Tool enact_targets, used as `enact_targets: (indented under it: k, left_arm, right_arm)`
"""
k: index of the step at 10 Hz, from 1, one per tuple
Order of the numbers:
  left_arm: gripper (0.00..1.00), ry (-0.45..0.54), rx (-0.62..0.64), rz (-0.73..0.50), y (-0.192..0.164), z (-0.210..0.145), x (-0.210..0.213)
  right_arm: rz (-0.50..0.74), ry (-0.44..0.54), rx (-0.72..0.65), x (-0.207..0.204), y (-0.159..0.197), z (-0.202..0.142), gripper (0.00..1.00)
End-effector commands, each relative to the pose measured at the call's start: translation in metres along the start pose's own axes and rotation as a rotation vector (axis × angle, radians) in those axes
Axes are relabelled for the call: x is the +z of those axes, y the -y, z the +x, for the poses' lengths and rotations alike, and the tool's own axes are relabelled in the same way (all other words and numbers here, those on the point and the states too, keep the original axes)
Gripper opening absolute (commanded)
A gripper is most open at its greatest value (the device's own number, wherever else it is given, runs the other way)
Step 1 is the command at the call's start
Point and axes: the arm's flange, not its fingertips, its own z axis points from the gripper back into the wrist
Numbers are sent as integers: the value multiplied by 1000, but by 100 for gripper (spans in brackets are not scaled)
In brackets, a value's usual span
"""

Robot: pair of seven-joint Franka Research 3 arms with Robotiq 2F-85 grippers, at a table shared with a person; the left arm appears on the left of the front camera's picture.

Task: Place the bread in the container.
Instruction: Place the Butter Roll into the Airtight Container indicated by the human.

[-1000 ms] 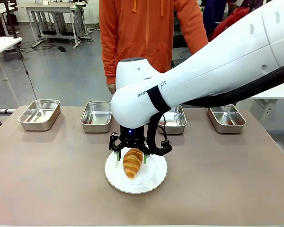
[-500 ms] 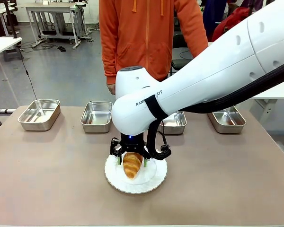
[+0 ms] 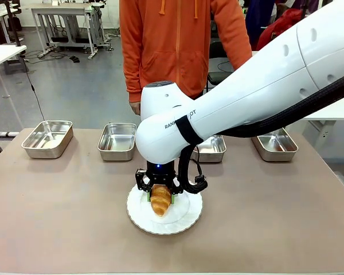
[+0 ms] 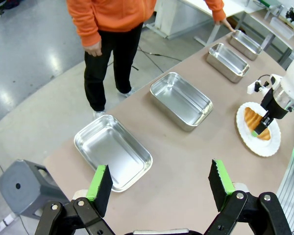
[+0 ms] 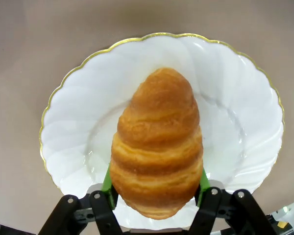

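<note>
Gripping the bread (image 5: 157, 147), right claw (image 5: 154, 182) clenched, on white plate (image 5: 240, 122). Left claw (image 4: 160, 181) released, hovering above tabletop (image 4: 186, 156).

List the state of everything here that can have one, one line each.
Bread, lying on the plate, gripped at its sides.
White plate, on the table, carrying the bread.
Right gripper, shut on the bread.
Left gripper, open, holding nothing.
Leftmost pan, empty.
Second pan, empty.
Third pan, empty, partly behind the arm in the front view.
Rightmost pan, empty.
</note>
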Motion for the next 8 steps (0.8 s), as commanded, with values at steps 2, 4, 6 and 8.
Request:
enact_targets:
  k: [2, 4, 6, 8]
  left_arm:
    - [100, 14, -6, -5, 1, 1, 1]
    - [100, 14, -6, -5, 1, 1, 1]
    - [100, 14, -6, -5, 1, 1, 1]
    - [100, 14, -6, -5, 1, 1, 1]
  right_arm:
    - [-83, -39, 40, 4, -7, 4, 58]
    - [-2, 1, 2, 1, -1, 0, 58]
    - [-2, 1, 2, 1, -1, 0, 58]
    - [13, -28, 56, 20, 7, 6, 58]
